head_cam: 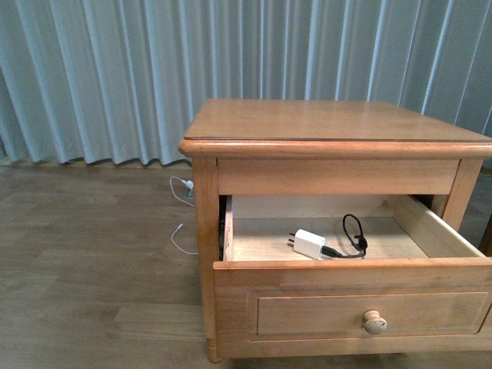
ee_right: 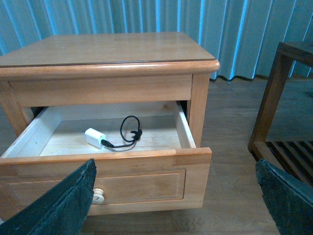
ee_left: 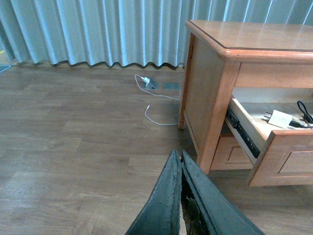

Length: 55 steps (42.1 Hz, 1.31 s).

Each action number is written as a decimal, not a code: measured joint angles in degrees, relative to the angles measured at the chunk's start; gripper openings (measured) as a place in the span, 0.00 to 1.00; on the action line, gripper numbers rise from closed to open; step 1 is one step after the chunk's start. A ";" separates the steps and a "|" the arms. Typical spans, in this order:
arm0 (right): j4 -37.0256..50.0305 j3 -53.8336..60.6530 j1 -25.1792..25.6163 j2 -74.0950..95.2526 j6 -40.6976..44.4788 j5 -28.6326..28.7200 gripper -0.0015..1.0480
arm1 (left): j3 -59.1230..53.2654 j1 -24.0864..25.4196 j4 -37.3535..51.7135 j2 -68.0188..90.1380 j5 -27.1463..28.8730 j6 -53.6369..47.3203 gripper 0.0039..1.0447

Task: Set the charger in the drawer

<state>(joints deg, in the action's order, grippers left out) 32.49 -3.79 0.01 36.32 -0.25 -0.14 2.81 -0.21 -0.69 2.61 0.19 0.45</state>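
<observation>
- Straight before the drawer (ee_right: 146, 157) front, the right gripper (ee_right: 174, 169) is spread wide. Its two dark fingers (ee_right: 58, 205) sit at opposite edges of the right wrist view with nothing held between them.
- Off beyond the drawer's left side, low over the floor, the left gripper (ee_left: 180, 154) has its fingers pressed together and grips nothing.
- The drawer is pulled well out of the nightstand (head_cam: 323, 119). Its panel front and round knob (ee_right: 99, 196) face the right gripper squarely. The left gripper sees the drawer only obliquely, from past the nightstand's corner leg.
- The charger (ee_right: 94, 137) lies flat on the drawer's pale bottom, roughly mid-width and clear of every wall.
- The charger's long axis runs nearly parallel to the drawer front, a little skewed. Its prongs point toward the drawer's left wall as the robot faces it. The black cable (ee_right: 129, 133) leaves toward the right wall and curls into a loop.
- Judged from this, the placing looks done, and at most a push to close the drawer is left.
- Such a push would turn on one relation: the drawer front lies directly ahead of the right gripper, so the right arm is the nearer one. The push would run along the slides, into the nightstand.
- One risk is that the cable loop stands up slightly. It seems lower than the drawer's rim, but that cannot be told for certain.
- A thin white cable (ee_left: 156, 115) lies on the floor beyond the drawer's left side and plays no part.
</observation>
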 joint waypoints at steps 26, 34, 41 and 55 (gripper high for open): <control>-25.29 -7.43 -1.31 3.61 -0.98 -7.26 0.92 | -2.10 0.04 0.37 -2.43 -0.02 -0.02 0.32; -23.10 -10.88 -0.85 15.96 -0.96 -2.84 0.92 | -2.10 0.04 0.37 -2.43 -0.02 -0.02 0.59; -16.44 -16.72 -0.90 31.52 -0.72 -0.17 0.92 | -2.10 0.04 0.37 -2.45 -0.02 -0.02 0.81; -5.95 -30.58 -4.55 62.20 -2.43 -2.08 0.92 | -2.10 0.04 0.37 -2.47 -0.02 -0.09 0.95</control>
<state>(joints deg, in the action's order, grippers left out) 26.55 -34.37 -4.54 98.52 -2.68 -2.22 0.71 -0.16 -0.32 0.14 0.16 0.36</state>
